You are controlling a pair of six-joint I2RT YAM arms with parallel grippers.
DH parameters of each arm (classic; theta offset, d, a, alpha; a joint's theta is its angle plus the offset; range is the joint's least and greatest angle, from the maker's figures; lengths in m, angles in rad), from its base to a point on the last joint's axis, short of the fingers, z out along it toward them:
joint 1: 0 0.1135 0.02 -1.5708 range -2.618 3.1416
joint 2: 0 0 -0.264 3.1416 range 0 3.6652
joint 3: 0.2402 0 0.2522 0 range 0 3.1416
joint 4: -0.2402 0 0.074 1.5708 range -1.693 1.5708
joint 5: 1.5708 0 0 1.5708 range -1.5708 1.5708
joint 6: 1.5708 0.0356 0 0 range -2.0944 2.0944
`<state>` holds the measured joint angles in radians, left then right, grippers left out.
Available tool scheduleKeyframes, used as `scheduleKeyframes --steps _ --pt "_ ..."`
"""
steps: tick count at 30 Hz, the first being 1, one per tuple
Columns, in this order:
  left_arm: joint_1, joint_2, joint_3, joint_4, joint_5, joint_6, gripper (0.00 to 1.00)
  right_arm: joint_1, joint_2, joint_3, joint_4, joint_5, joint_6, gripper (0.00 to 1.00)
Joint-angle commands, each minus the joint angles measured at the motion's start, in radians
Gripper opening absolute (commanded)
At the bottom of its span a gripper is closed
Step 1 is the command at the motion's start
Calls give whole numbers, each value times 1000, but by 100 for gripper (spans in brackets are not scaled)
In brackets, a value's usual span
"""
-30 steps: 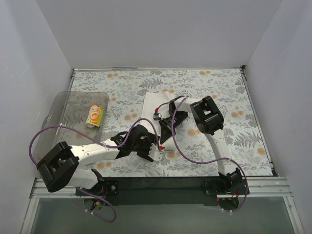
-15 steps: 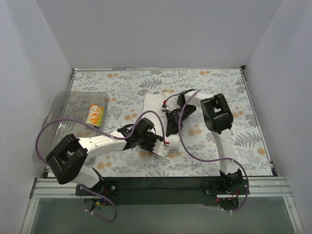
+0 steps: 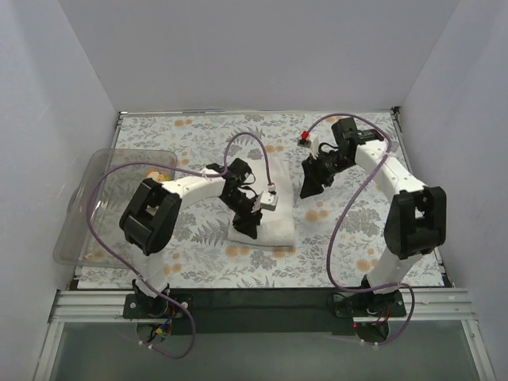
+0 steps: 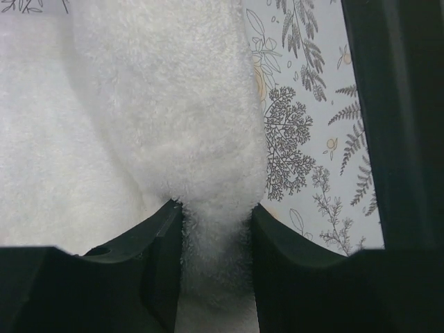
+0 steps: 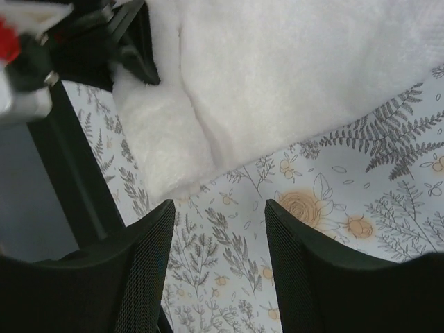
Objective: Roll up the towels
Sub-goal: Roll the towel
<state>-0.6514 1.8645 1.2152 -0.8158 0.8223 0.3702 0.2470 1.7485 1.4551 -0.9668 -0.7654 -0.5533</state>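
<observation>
Arms, two: both are bolted along the bottom of the top view. The left arm (image 3: 148,216) folds up and then rightward toward centre frame, and the right arm (image 3: 413,218) climbs the right side and bends back leftward at its wrist. Cables, two: purple, one looped along each arm, the left cable (image 3: 119,171) and the right cable (image 3: 340,230). Table covering (image 3: 357,238), one: grey fern print with orange blossoms, spread across the whole table. White towel (image 3: 274,230), one in plain sight: it lies just below centre frame, laid out in a long flat strip on the covering, with only its near end rolled up. Left gripper (image 4: 215,208), one: it sits low on the left part of that rolled end, its two black fingers clenched on a ridge of the white pile. The pile swells wider beyond the fingertips in the left wrist view. Right gripper (image 5: 218,208), one: in the top view it is up and to the right of the towel and apart from it. Its jaws are released, with only fern print between the two fingers. The towel's edge lies a little past the fingertips in the right wrist view, not touched. Bin (image 3: 79,214), one: clear plastic, at the left of frame. Small cloth (image 3: 157,174), one: only a scrap of orange and white shows inside the bin behind the left arm, too little to tell its shape. Walls (image 3: 254,55), three: plain white, closing the far side and both flanks.
</observation>
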Motion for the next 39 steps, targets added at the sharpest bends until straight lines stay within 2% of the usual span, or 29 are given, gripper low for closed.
scheduleKeyframes --steps 1,5,7,9,10,16,20,23,26,27,28,32,36,37,39 --pt "47 209 44 -290 24 -24 19 63 -115 -120 111 115 -51 51" --pt "91 352 180 -390 52 27 20 187 -259 -287 253 208 -40 55" --pt "111 407 239 -416 57 32 20 277 -296 -329 368 283 -31 64" --pt "122 441 276 -446 57 45 22 340 -334 -381 433 360 -45 77" --pt "128 468 291 -459 54 50 22 401 -339 -398 483 382 -54 78" --pt "136 515 333 -470 49 69 24 557 -278 -484 641 500 -112 77" --pt "150 513 326 -448 57 47 25 575 -186 -498 665 502 -132 65" --pt "167 510 331 -431 69 27 26 577 -153 -506 662 466 -134 50" --pt "183 487 330 -411 97 19 27 578 -114 -493 619 410 -140 24" --pt "187 461 326 -393 101 18 29 575 -100 -481 559 379 -142 8" --pt "193 441 313 -384 107 16 36 575 -86 -469 525 362 -143 2" --pt "243 282 241 -284 156 -42 52 551 -28 -397 373 232 -145 1" --pt "324 93 120 -78 192 -169 62 506 37 -305 225 77 -91 1" --pt "350 50 94 -47 195 -186 67 500 51 -291 202 57 -82 1" --pt "369 -66 24 45 169 -238 70 479 94 -265 156 -1 -57 1"
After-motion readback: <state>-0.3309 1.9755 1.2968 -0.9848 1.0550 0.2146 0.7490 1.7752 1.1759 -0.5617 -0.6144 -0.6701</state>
